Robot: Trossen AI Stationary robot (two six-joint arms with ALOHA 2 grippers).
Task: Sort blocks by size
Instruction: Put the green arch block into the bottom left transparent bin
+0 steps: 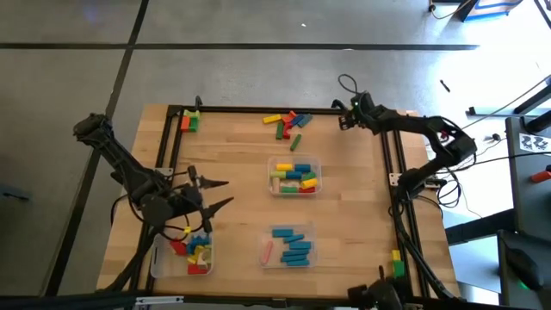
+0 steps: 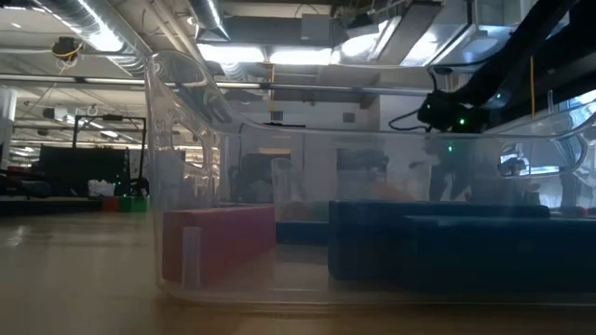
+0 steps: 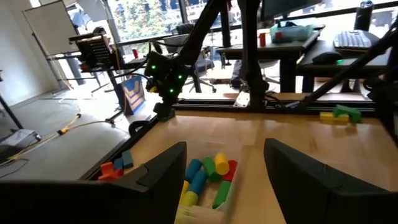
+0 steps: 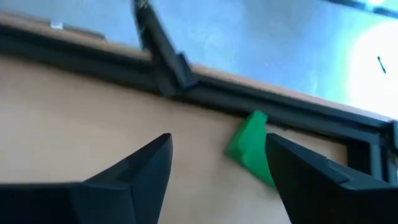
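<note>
- Left tool (image 1: 225, 194) – hovers over the left part of the bench (image 1: 232, 146), just above the front-left tray, fingers part open, nothing between them.
- Front-left tray (image 1: 156, 263) – clear plastic, at the bench's front-left corner; holds red, yellow and blue blocks (image 1: 196, 250) in a mixed heap.
- Back-left corner – a small red and green block pair (image 1: 189, 121) sits against the frame rail.
- Loose pile (image 1: 288, 122) near the back edge, about mid-bench – yellow, red, green and blue bars, unsorted, lying on bare wood.
- Centre tray (image 1: 273, 165) – mixed short pieces (image 1: 295, 176): yellow, blue, green, red. In the left wrist view the same tray sits ahead of the fingers.
- Front-centre tray (image 1: 312, 229) – blue bars (image 1: 293, 245) stacked roughly parallel, one pink bar (image 1: 267, 251) along the left side. In the low view a pink block (image 2: 219, 237) and dark blue blocks (image 2: 447, 247) fill this tray's near wall.
- Right tool (image 1: 343, 118) – at the back-right of the bench by the frame rail, fingers wide apart, empty. Its wrist view shows a green wedge (image 4: 252, 148) on the wood between the fingers, next to the black rail (image 4: 186, 78); can't tell whether a finger touches it.
- Front-right edge – a yellow and green block (image 1: 397, 263) against the frame rail.
</note>
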